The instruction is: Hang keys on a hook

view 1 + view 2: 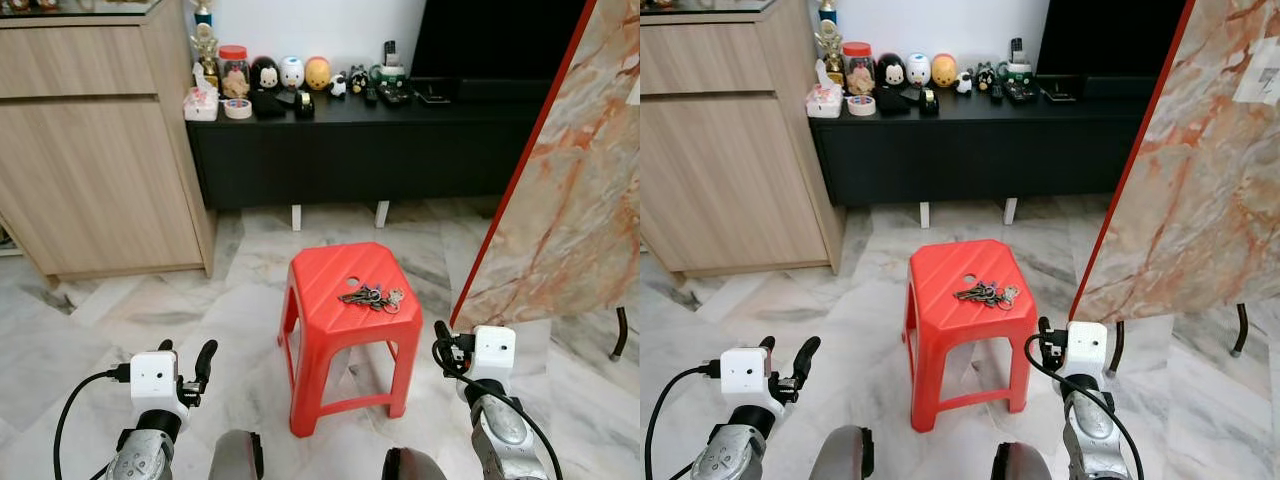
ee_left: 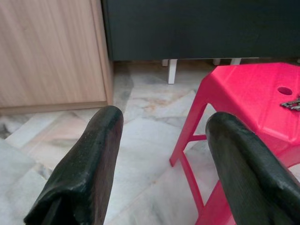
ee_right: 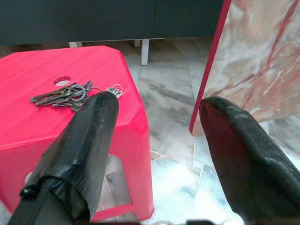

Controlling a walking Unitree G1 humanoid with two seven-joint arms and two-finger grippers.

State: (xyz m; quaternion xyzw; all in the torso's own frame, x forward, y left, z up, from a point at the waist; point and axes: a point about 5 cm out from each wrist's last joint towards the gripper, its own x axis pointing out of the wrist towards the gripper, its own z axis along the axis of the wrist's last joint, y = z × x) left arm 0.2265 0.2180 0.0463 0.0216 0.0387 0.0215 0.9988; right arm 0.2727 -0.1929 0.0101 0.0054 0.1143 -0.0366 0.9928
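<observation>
The marble floor (image 1: 120,330) is taking most of the scene, and on the left a tall wooden cabinet (image 1: 90,150) is standing beside a long black TV console (image 1: 370,140). A marble-patterned slab with a red edge (image 1: 570,190) is leaning on the right side. On the console a row of small figurines and a red-lidded jar (image 1: 234,68) are standing (what the jar is holding I cannot tell).

In the middle a red plastic stool (image 1: 345,320) is standing, and the bunch of keys (image 1: 372,297) is lying flat on its seat, just beside the small round hole. The bunch is stretching across the seat from the robot's left to its right, with the loose ring toward the right edge. No hook is visible here.

The right gripper (image 3: 157,140) is hovering low beside the stool's right side, fingers spread apart and holding nothing; the keys are lying ahead of it and a little to its left, so this arm is the nearer one, I judge. The left gripper (image 2: 164,154) is also gaping wide, empty, well apart from the keys.
</observation>
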